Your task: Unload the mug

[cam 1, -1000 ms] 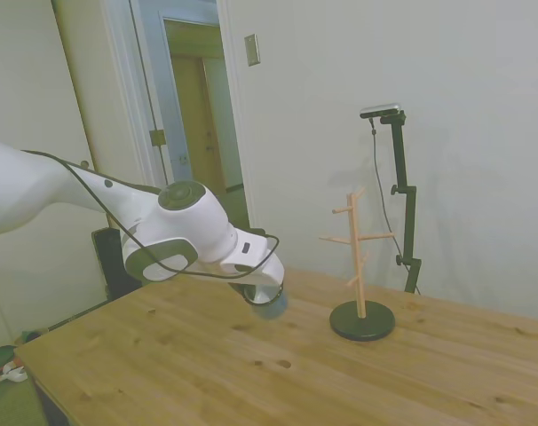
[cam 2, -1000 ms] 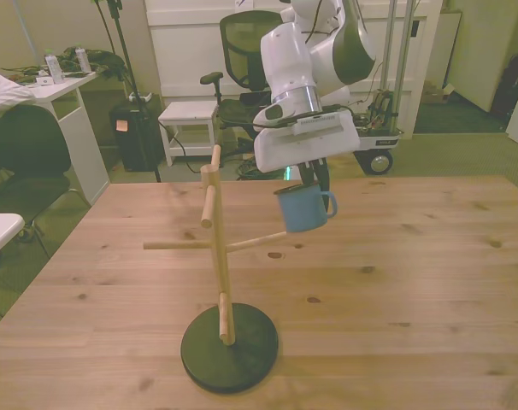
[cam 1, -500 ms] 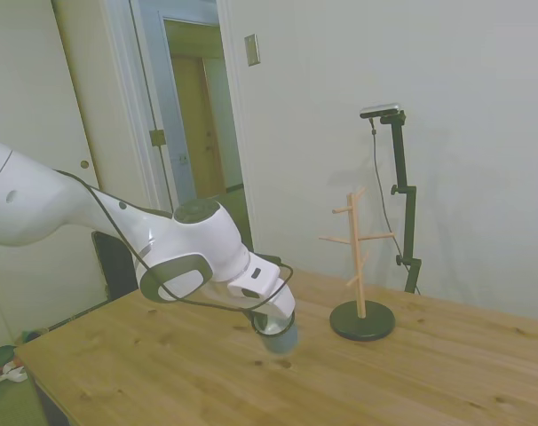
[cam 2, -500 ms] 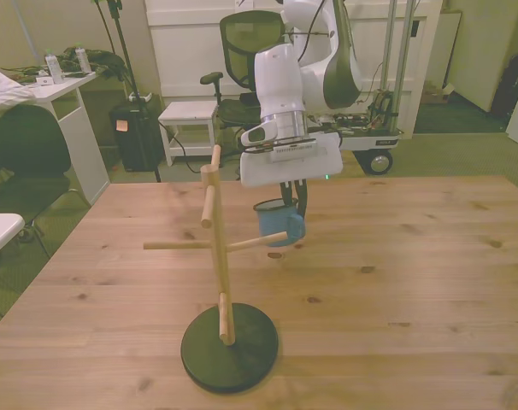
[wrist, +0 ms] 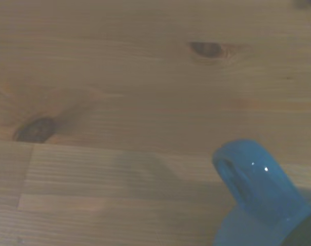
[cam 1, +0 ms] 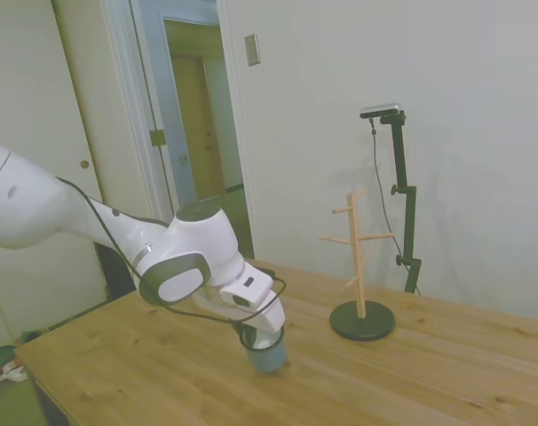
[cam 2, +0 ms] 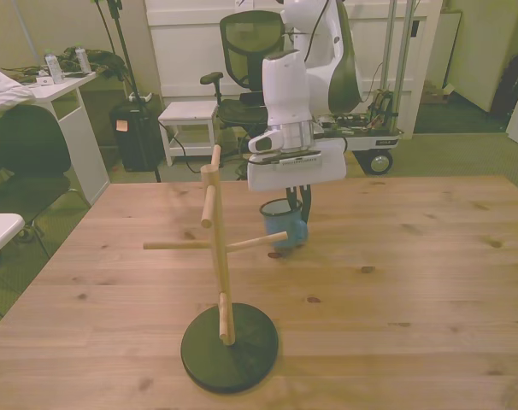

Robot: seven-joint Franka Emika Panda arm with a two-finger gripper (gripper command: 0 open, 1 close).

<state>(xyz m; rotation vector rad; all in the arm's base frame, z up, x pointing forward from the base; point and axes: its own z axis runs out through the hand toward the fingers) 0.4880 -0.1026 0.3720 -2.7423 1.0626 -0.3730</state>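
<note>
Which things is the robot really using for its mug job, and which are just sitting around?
For the job:
- the mug, blue, upright, low at the wooden table
- the gripper, right above the mug
- the mug tree, its pegs bare

Just around:
- an office chair behind the table
- a white stool
- a desk at the front view's left
</note>
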